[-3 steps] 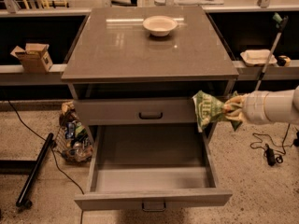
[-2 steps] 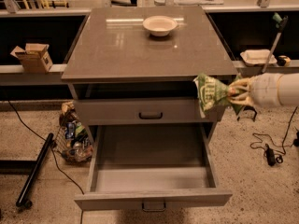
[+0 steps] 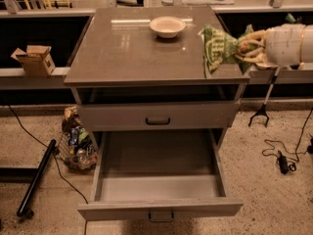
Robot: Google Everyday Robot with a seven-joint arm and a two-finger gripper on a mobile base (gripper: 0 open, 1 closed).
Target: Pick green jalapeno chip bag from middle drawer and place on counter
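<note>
Your hand [image 3: 243,49] reaches in level from the right, pinching the green chip bag [image 3: 216,47] by its right edge. You hold the bag upright over the right rim of the surface [image 3: 127,53], near the white bowl [image 3: 167,26]; the middle drawer [image 3: 161,192] below stands open.

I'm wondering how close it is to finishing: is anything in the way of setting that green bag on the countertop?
Nothing visible is. The gripper holds the green jalapeno chip bag at the right edge of the counter; the white bowl sits apart, further back and left.
</note>
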